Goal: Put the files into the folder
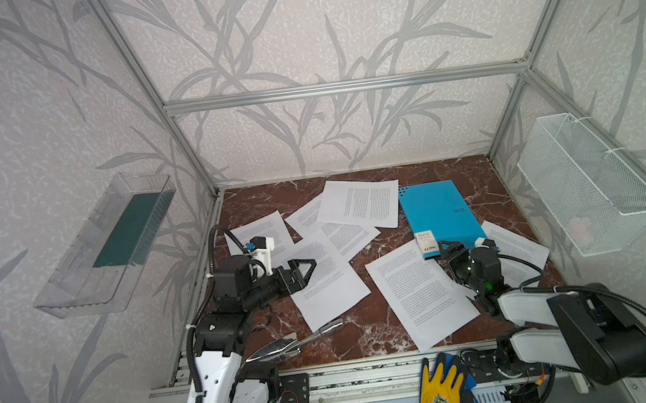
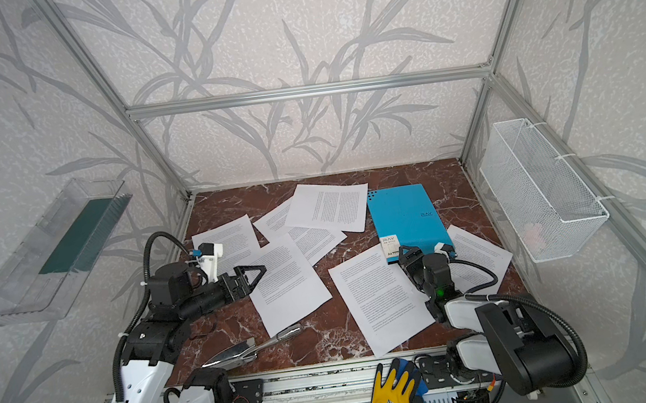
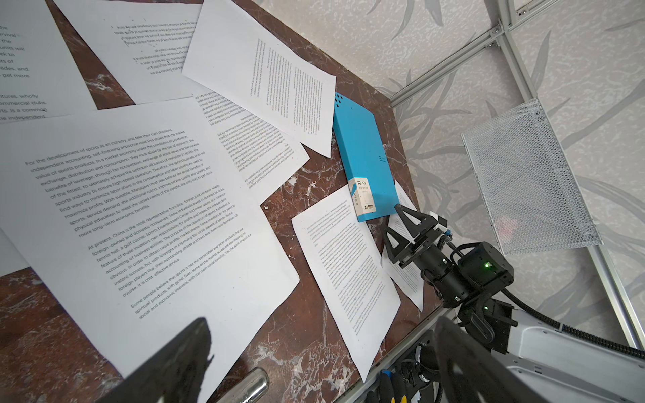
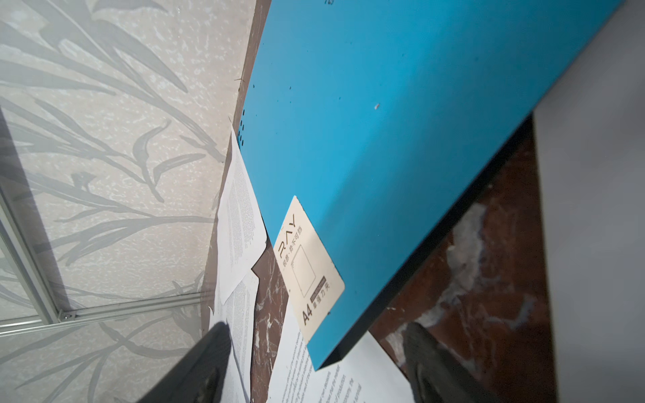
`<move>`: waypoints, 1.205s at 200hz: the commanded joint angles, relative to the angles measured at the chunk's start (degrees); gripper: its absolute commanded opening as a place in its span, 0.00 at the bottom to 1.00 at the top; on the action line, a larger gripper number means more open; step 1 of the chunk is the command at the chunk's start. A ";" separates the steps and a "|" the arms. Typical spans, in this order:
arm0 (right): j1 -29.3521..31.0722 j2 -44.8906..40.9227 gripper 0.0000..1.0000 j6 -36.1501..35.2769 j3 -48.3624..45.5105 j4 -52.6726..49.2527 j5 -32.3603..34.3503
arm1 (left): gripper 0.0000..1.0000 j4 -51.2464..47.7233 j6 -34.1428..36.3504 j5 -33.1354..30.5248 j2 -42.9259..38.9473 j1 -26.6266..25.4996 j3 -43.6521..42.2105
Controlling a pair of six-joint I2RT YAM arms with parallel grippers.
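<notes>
The blue folder (image 1: 438,213) (image 2: 405,217) lies closed at the back right of the marble table, with its white label (image 4: 307,268) on the near corner. That corner rests over one sheet of the files (image 1: 420,291). My right gripper (image 1: 450,247) (image 4: 317,329) is open. The labelled corner sits between its fingers (image 4: 209,352) with a gap on each side. Several more files (image 1: 359,202) (image 2: 287,282) (image 3: 139,216) lie scattered across the table. My left gripper (image 1: 304,269) (image 3: 323,324) hovers open over a sheet at the left and holds nothing.
A shiny metal scoop (image 1: 288,342) lies near the table's front edge. A yellow glove (image 1: 441,393) rests on the front rail. A white wire basket (image 1: 587,182) hangs on the right wall. A clear tray with a dark green slab (image 1: 109,245) hangs on the left wall.
</notes>
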 commanded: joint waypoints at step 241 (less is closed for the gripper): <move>-5.18 31.93 0.45 0.74 2.32 33.46 1.85 | 0.99 1.82 -0.56 1.10 0.42 1.08 -1.27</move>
